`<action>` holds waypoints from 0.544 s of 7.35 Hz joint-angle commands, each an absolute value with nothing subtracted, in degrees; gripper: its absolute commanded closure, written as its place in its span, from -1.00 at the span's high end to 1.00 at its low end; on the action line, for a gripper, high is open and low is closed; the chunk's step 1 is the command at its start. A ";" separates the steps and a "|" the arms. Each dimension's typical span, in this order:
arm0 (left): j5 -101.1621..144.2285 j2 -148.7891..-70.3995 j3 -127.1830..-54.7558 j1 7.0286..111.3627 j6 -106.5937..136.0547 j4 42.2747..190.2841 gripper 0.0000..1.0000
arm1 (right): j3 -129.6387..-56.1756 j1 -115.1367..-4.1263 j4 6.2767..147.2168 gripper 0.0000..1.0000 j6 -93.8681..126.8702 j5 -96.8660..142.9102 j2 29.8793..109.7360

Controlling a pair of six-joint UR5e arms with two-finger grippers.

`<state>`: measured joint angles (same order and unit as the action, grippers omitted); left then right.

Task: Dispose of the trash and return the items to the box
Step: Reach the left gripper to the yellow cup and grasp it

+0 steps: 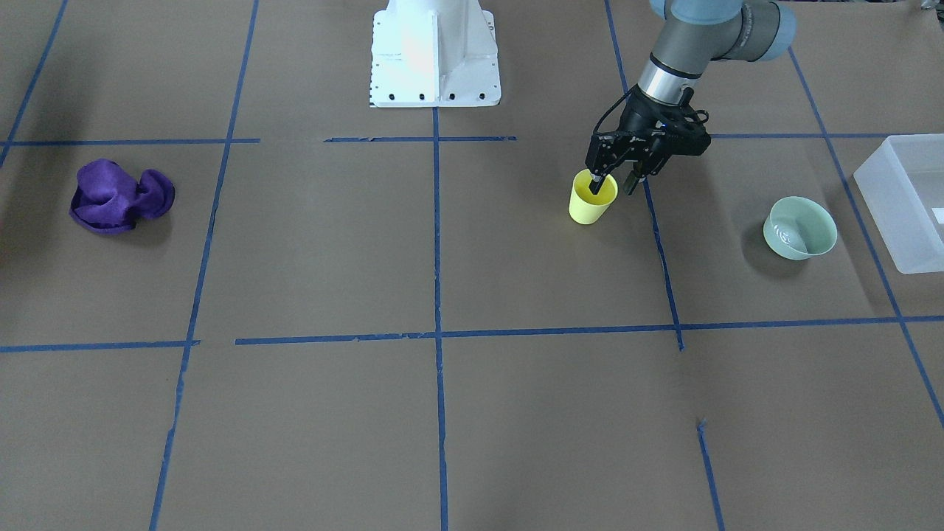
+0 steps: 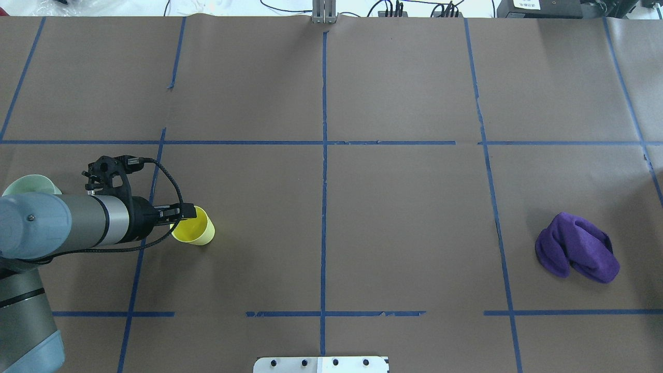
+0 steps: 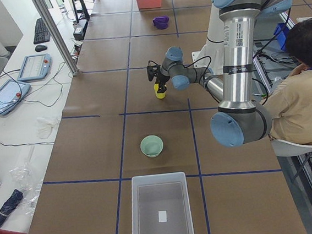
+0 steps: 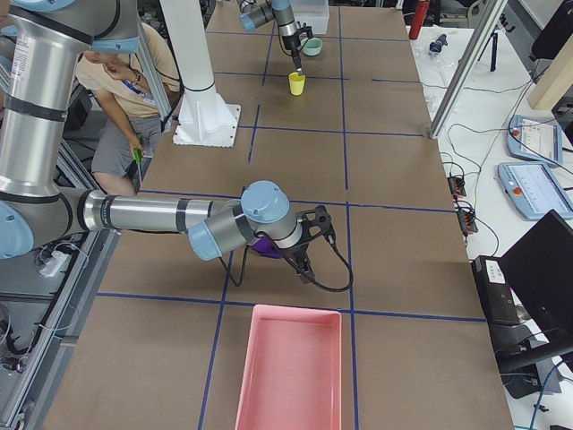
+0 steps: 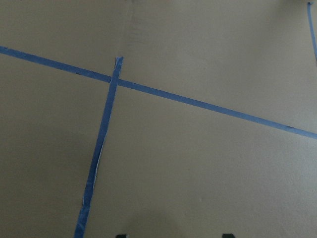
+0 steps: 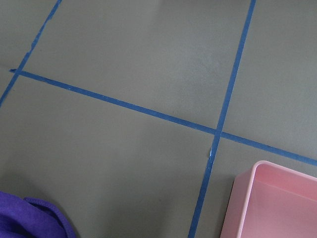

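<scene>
**Left gripper straddles the cup's rim**

We sweep from the front camera's left to its right. Out past that left edge, the side camera gives us a pink bin (image 4: 291,376) at the end of the table (image 1: 332,243). The right gripper (image 4: 306,269) hangs high between that bin and the purple cloth (image 1: 122,195). Whether its fingers are apart or together, we cannot tell. Its wrist camera shows only a corner of cloth, a corner of bin and blue tape (image 1: 436,221). The cloth lies crumpled, alone in its square.

On to the middle, where the white base (image 1: 435,59) sits at the table's far edge with a person (image 4: 125,81) seated behind it.

And here's the action! The yellow cup (image 1: 588,206) stands upright on the table, just beside a tape line. The left gripper (image 1: 612,186) sits right at its rim, one finger dipped inside the mouth and the other outside the wall. We see the jaws parted well wider than that thin wall, so the rim is bracketed, not pinched, and the gripper has hold of nothing.

Further right, the mint bowl (image 1: 800,227) sits upright, well apart from the cup. Last comes the box (image 1: 903,195), frosted white, near the bowl but not touching it. Cup and bowl both stand outside it.
</scene>
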<state>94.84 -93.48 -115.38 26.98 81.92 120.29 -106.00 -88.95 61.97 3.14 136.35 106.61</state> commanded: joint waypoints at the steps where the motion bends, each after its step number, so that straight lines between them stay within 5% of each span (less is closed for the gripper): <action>1: 93.96 -93.25 -114.18 24.97 81.74 120.06 0.23 | -106.00 -88.95 61.96 1.00 3.08 136.32 106.61; 2: 93.69 -93.25 -113.47 24.87 81.74 119.97 -0.26 | -106.00 -88.95 61.96 1.00 2.90 136.32 106.70; 3: 93.69 -93.25 -113.38 24.87 81.48 119.97 -0.99 | -105.74 -88.95 61.88 1.00 2.64 136.32 106.70; 4: 93.69 -93.25 -113.64 25.22 81.13 119.97 -1.00 | -105.73 -88.95 61.88 1.00 2.64 136.32 106.70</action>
<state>93.75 -93.26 -113.59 25.02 81.49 119.98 -105.82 -88.95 61.91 2.75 136.32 106.68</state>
